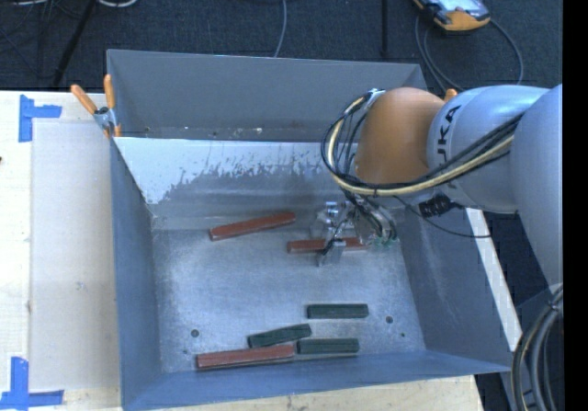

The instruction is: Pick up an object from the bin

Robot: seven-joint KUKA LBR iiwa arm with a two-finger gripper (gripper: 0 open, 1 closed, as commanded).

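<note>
The arm (501, 147) reaches in from the right. Its orange-covered wrist (393, 135) is bent down over the far right part of the grey bin (133, 262). The gripper (333, 242) hangs low, right at a reddish-brown bar (303, 246) lying flat right of centre, and seems to touch it. Whether the claw is spread or pinching cannot be told. A second brown bar (253, 225) lies just left. Three dark green bars (337, 311) and another brown one (243, 358) lie near the front wall.
</note>
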